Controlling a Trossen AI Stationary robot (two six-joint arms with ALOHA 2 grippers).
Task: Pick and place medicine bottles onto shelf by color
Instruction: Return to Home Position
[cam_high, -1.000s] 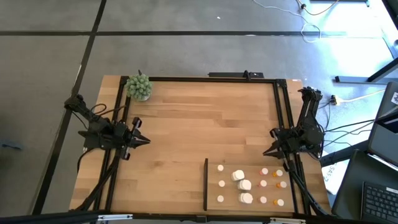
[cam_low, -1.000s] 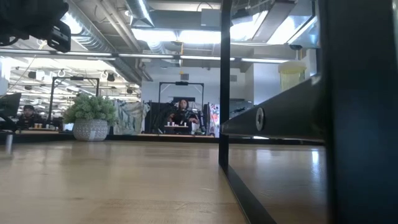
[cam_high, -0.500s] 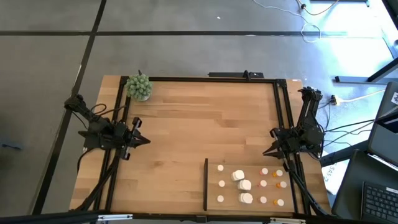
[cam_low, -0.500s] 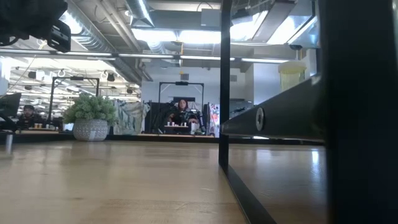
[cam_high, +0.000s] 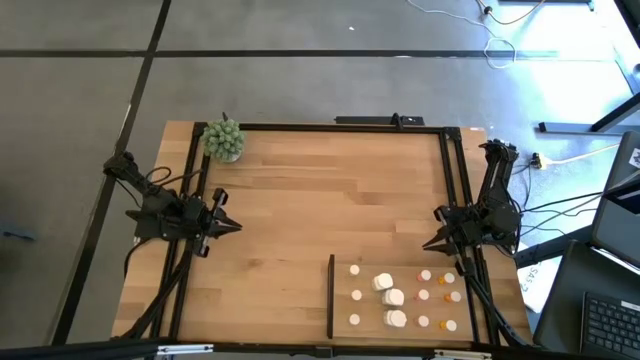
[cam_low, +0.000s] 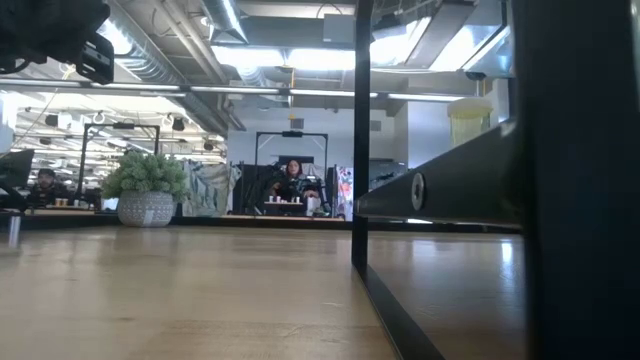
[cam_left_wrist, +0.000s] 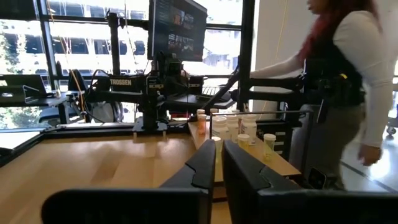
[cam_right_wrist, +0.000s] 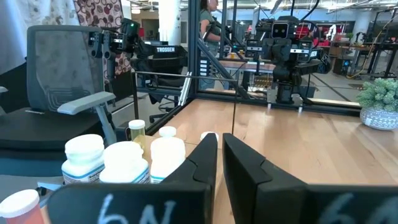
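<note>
- My left gripper (cam_high: 230, 226) hangs over the left edge of the table (cam_high: 320, 190), fingers pinched to a thin slit and holding nothing, pointing across the wood.
- Just beyond it, at the far left corner, sits the green plant ball (cam_high: 224, 140), well apart from everything else.
- Moving right, the shelf (cam_high: 372, 308) lies flat at the near right corner, with its black strip (cam_high: 331, 296) along its left side.
- On it, next to the strip, three small yellow-green bottles with white caps (cam_high: 355, 295) stand upright in a column.
- Beside those stand three chunky white bottles (cam_high: 393, 298), also in a column.
- Then come the red and orange bottles (cam_high: 447, 296) with white caps, six of them in two columns of three.
- My right gripper (cam_high: 428, 244) hovers just past the shelf's far right corner, fingers nearly together and empty.
</note>
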